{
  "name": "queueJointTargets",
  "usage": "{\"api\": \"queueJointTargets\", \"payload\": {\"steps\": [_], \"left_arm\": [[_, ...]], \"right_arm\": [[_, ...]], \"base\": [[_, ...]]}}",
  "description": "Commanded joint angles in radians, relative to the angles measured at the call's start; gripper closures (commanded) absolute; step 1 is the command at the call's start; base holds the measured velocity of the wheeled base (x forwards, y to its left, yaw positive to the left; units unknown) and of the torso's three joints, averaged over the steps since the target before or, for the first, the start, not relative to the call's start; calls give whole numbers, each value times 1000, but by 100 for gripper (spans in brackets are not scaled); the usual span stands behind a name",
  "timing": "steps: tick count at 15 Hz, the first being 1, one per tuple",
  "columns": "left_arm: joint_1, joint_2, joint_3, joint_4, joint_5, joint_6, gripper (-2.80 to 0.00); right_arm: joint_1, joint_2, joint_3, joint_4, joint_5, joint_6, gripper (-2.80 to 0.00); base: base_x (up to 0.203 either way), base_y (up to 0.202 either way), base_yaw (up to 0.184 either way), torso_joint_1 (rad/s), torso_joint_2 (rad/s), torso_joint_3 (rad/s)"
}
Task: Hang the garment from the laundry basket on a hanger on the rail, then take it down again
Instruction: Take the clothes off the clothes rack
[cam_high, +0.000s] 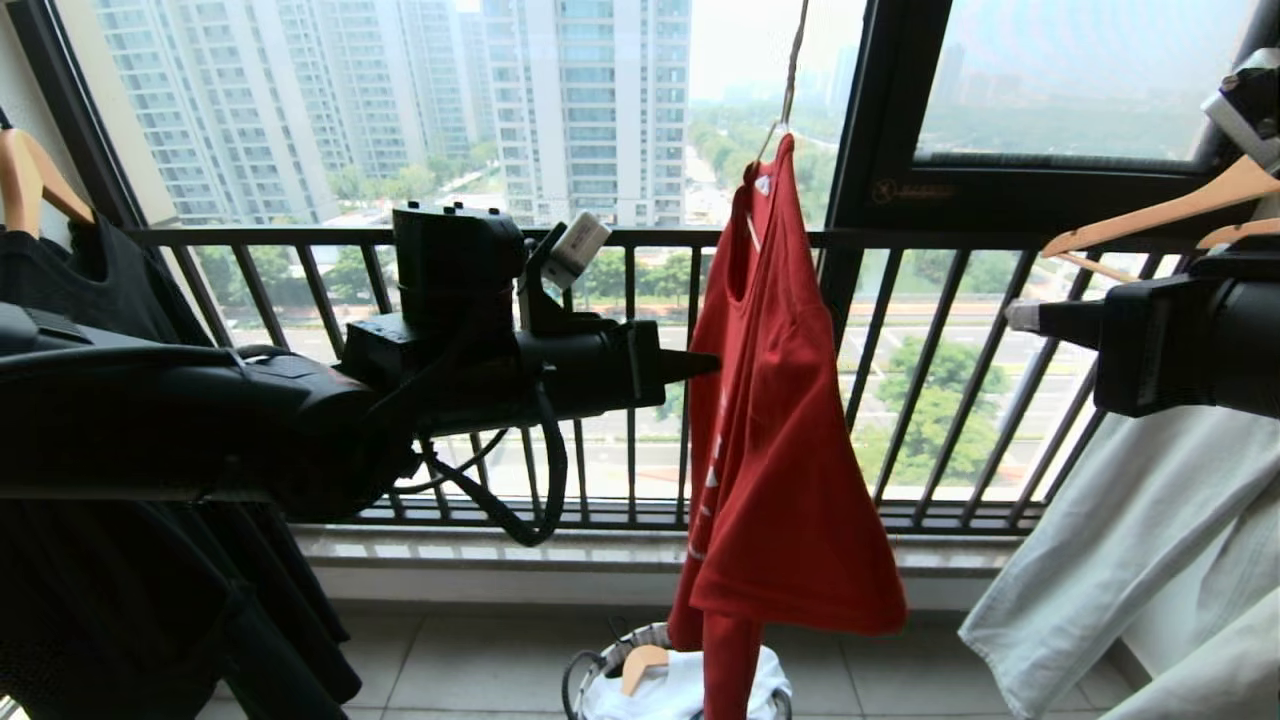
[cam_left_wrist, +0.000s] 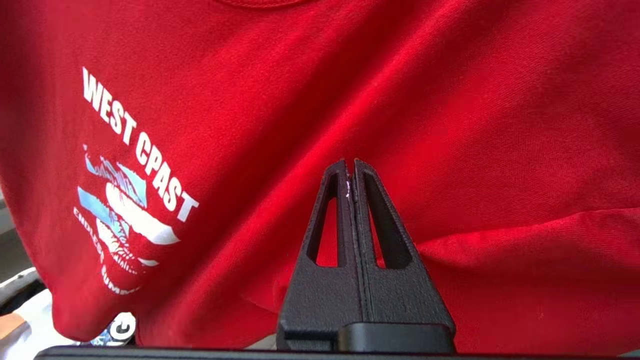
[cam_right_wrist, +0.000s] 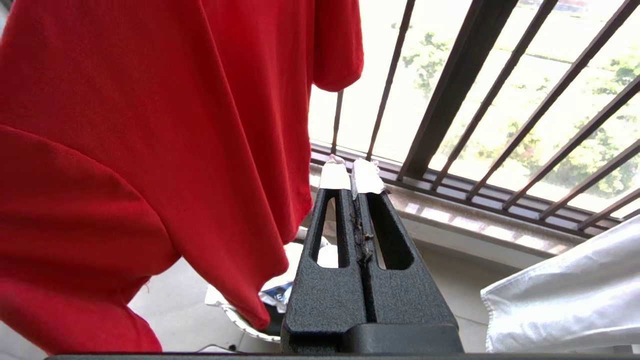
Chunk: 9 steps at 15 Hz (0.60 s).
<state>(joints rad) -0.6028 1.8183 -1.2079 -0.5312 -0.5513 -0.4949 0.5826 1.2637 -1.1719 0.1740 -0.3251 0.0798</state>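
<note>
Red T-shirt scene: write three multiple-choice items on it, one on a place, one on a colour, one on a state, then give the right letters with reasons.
1. Where is the laundry basket?
A. On the floor below the hanging garment
B. On the window ledge
C. Hooked on the balcony railing

2. What colour is the "WEST COAST" lettering?
A. Yellow
B. White
C. Black

3. How does the left gripper stand?
A. Wide open around a sleeve
B. Clamped on the hanger
C. Shut, holding nothing, pointed at the shirt

Answers:
1 A, the head view shows its rim on the tiles under the shirt's hem.
2 B, the left wrist view shows white letters on red cloth.
3 C, its fingers meet with nothing between them.
</note>
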Motion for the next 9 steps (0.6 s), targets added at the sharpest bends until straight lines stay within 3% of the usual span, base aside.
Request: {"api": "queueJointTargets", "payload": {"steps": [1,9], "left_arm": [[-36,38,-1,-44,-4,-9,0],[-75,45,2,-58,-1,-7,0]], "right_arm": [[0,-47,-2,1,0,-6,0],[34,-87,-8,30,34,-34,0]], "base": [[0,0,0,0,0,0],[0,0,0,0,0,0]]}}
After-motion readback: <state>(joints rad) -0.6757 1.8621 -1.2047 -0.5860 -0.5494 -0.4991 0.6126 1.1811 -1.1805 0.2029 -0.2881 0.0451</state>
